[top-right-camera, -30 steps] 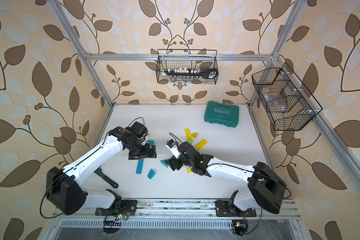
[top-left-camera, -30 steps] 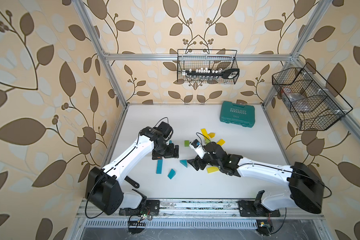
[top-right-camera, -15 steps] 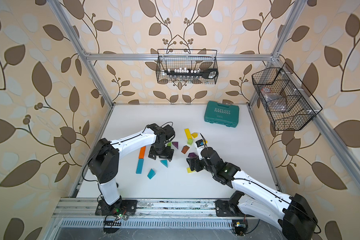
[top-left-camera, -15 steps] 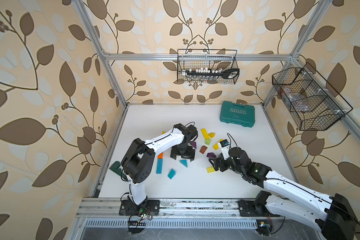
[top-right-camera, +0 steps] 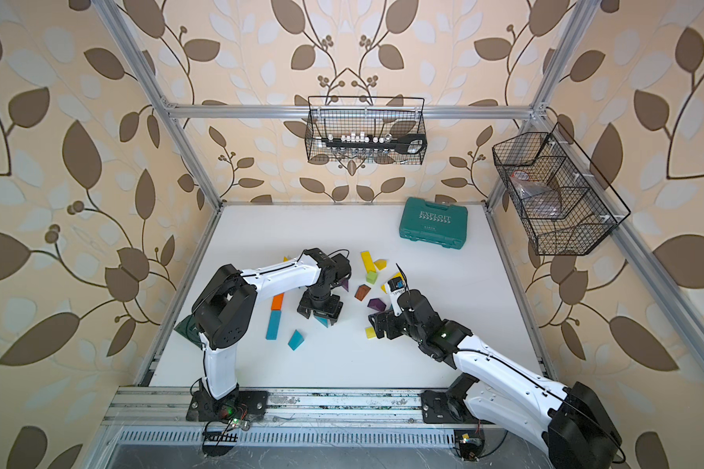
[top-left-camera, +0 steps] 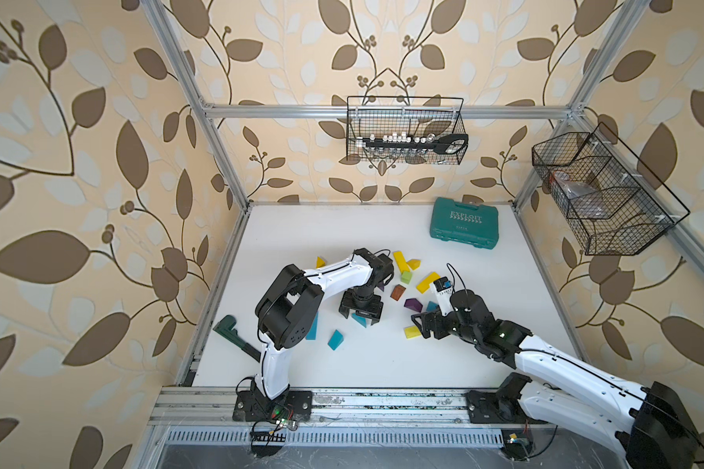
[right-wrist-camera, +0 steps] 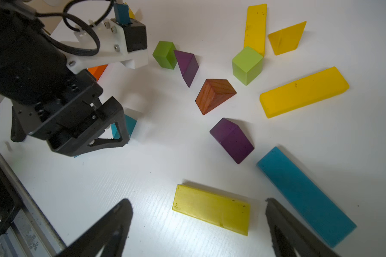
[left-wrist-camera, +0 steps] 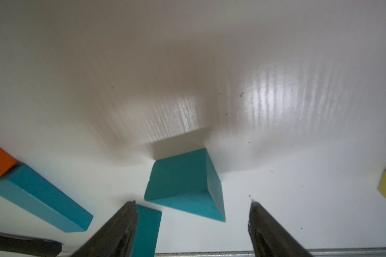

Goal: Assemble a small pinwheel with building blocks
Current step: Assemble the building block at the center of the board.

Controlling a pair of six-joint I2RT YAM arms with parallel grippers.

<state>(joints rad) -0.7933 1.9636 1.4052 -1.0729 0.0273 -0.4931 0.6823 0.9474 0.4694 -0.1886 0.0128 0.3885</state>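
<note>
No pinwheel is judged to be formed yet: the building blocks [top-left-camera: 398,292] are scattered loose about the counter's [top-left-camera: 383,365] centre, none joined. At 9 o'clock of the group a teal bar [top-right-camera: 273,325] is laid with its long axis running 12 to 6, an orange bar [top-right-camera: 277,301] at its 12 o'clock end. The left tool [left-wrist-camera: 192,203] is held apart astride a teal wedge [left-wrist-camera: 181,182], no contact being seen. At 3 o'clock the right tool [right-wrist-camera: 197,203] is spread wide, a yellow bar [right-wrist-camera: 211,209] lying crosswise before its tips.

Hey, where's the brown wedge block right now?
In a top view the brown wedge lies near the middle of the table, between the light green cube behind it and a purple wedge in front.
</note>
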